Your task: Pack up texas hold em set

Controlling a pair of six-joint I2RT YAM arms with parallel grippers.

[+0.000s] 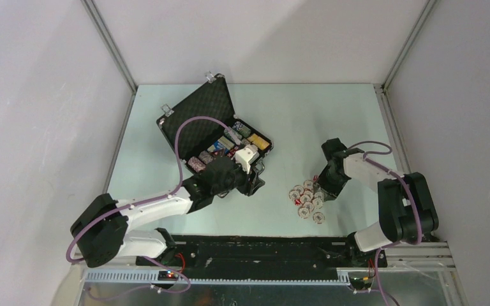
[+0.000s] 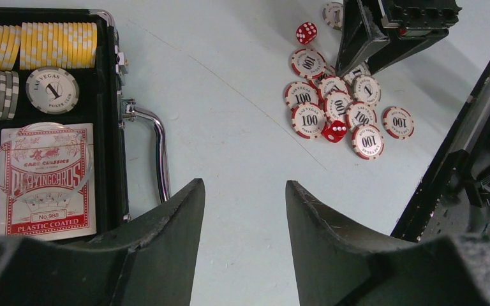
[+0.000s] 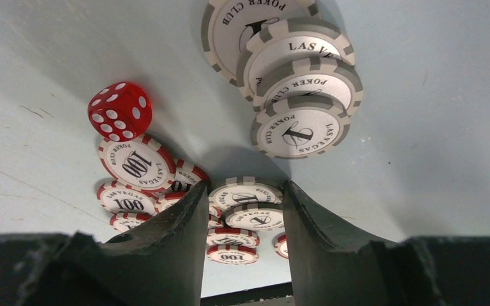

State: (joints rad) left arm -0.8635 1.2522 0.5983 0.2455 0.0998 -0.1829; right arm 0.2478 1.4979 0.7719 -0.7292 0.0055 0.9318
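Near right, your right gripper (image 3: 244, 186) straddles grey chips (image 3: 249, 217) among the loose poker chips (image 1: 306, 199), jaws parted; you cannot tell whether they pinch. Farther left, your left gripper (image 2: 245, 185) gapes empty beside the handle (image 2: 159, 146) of the open case (image 1: 198, 118).

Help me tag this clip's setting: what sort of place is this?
Probably a robot lab test cell, not a home: plain white panel walls on silver aluminium frame posts enclose a pale green tabletop carrying the white-and-black left arm and right arm.
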